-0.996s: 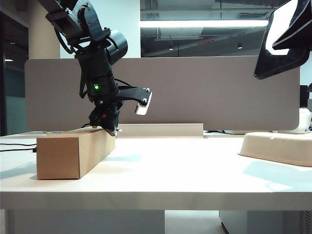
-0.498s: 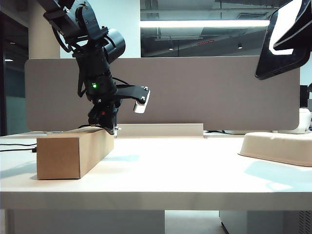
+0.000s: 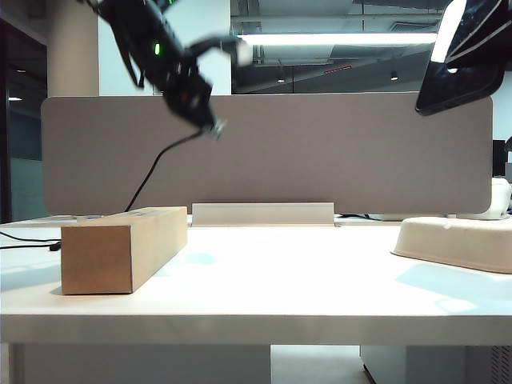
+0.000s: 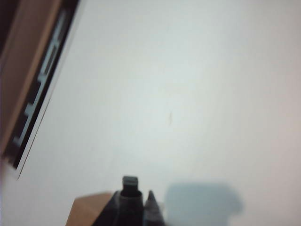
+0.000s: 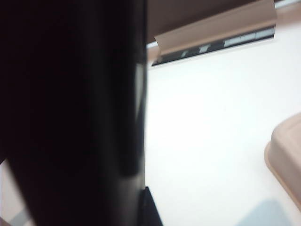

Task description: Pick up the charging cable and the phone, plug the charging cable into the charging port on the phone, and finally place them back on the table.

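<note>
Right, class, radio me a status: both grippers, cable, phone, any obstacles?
Left gripper raised, shut on charging cable, plug showing. Right gripper high on the right, shut on phone. Nothing between them; cardboard box and tray sit below on table.

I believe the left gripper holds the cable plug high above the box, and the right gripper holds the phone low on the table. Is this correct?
Not quite. The right gripper holds the phone high in the air, not on the table, as the exterior view shows. The left gripper does hold the cable plug above the box.
</note>
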### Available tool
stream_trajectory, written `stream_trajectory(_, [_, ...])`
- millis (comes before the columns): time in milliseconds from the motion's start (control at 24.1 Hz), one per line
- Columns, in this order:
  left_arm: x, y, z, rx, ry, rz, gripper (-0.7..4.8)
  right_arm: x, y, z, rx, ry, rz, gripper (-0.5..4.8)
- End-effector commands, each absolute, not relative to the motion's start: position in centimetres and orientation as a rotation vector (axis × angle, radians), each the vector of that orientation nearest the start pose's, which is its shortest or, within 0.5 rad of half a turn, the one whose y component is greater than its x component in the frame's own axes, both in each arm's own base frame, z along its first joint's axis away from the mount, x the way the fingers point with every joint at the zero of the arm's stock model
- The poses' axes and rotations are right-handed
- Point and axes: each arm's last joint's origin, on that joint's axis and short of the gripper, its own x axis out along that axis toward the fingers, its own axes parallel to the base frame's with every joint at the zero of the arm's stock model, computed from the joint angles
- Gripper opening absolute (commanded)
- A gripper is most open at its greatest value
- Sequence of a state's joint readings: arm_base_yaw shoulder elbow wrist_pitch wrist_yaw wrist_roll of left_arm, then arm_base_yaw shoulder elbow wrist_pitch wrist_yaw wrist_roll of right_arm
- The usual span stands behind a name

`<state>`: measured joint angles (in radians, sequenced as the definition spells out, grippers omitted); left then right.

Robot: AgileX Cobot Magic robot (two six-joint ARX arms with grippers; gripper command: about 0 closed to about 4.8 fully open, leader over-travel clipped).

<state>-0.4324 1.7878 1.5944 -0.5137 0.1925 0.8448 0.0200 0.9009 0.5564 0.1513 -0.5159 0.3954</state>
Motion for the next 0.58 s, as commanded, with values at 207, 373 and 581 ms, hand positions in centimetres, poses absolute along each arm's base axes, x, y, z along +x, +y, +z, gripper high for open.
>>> stream_trajectory(207, [31.8,-19.3,33.3,0.714,0.509,-0.973,-0.06,19.7,1.9,28.6,0.471,0.155,0.557,-0.02])
stream_trajectory(373, [30.0,-19.0,34.4,0.720,0.498,-0.991,-0.06,19.3,2.0,28.8,0.460,0.150,0.571,-0.02])
stream_trajectory(581, [26.9,-17.2,33.9,0.686,0.505,-0.977,-0.06,18.8,2.1,28.9,0.457,0.166,0.593,-0.02])
